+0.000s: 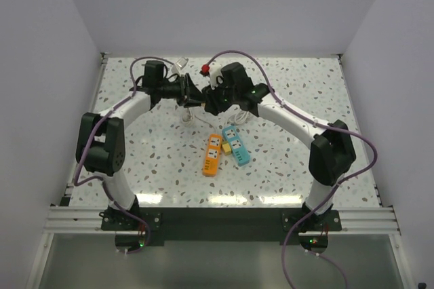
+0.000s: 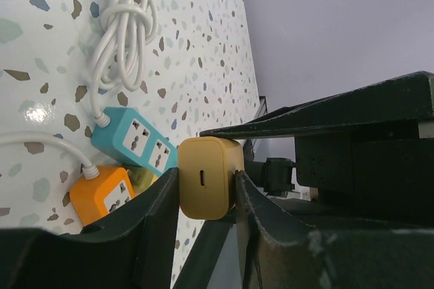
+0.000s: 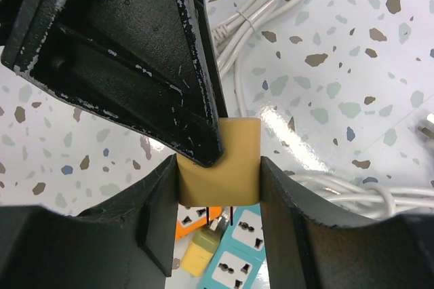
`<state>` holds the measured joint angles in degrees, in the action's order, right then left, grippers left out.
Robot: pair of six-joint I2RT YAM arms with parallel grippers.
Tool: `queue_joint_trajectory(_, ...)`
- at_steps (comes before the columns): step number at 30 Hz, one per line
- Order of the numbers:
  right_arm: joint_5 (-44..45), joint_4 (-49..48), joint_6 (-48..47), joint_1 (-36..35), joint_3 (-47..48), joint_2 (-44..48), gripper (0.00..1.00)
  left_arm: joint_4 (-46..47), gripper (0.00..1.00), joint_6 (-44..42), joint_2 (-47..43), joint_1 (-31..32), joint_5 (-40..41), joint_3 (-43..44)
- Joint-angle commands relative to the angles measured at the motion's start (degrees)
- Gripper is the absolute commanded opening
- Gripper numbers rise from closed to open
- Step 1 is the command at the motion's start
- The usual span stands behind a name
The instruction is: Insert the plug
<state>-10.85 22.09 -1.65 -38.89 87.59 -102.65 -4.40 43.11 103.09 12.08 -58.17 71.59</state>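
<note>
The plug [image 2: 207, 177] is a small yellow-tan block hanging in mid-air above the table, clamped by both grippers at once. My left gripper [image 2: 207, 182] is shut on its two sides, with the face that has a small slot turned toward the left wrist camera. My right gripper [image 3: 218, 180] is shut on it across the other pair of sides. The plug [image 3: 227, 167] has two thin prongs pointing down toward the strips below. A left finger [image 3: 135, 51] overlaps its top corner. From above, the left gripper [image 1: 193, 95] and right gripper [image 1: 209, 101] meet nose to nose and hide the plug.
An orange power strip [image 1: 213, 155] and a teal power strip [image 1: 236, 145] lie side by side mid-table, with another small yellow plug [image 3: 203, 252] between them. White coiled cables [image 1: 192, 118] lie under the grippers. A small red part [image 1: 205, 68] sits on my right gripper's wrist.
</note>
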Motion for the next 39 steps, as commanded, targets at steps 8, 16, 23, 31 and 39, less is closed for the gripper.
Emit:
queue_joint_trajectory(8,5.92,-7.67,6.83,-0.13,-2.95,4.65,0.78,2.83,0.0,0.48,-0.26,0.49,-3.1,-0.4)
queue_joint_trajectory(16,8.39,-6.44,7.8,-0.04,-8.39,10.71,0.88,5.12,0.0,1.02,4.57,-2.41,3.32,3.18)
queue_joint_trajectory(23,17.42,-6.27,9.64,0.48,-14.28,16.17,0.99,-1.65,0.0,-3.82,7.04,-2.58,11.31,7.16)
queue_joint_trajectory(31,22.37,0.66,19.93,6.37,-6.05,7.22,0.97,-12.99,0.0,-16.55,4.58,-1.44,21.16,11.45)
queue_joint_trajectory(39,23.5,8.49,30.2,10.68,2.4,-3.52,0.96,-17.39,0.0,-22.54,-1.21,1.89,30.3,11.12)
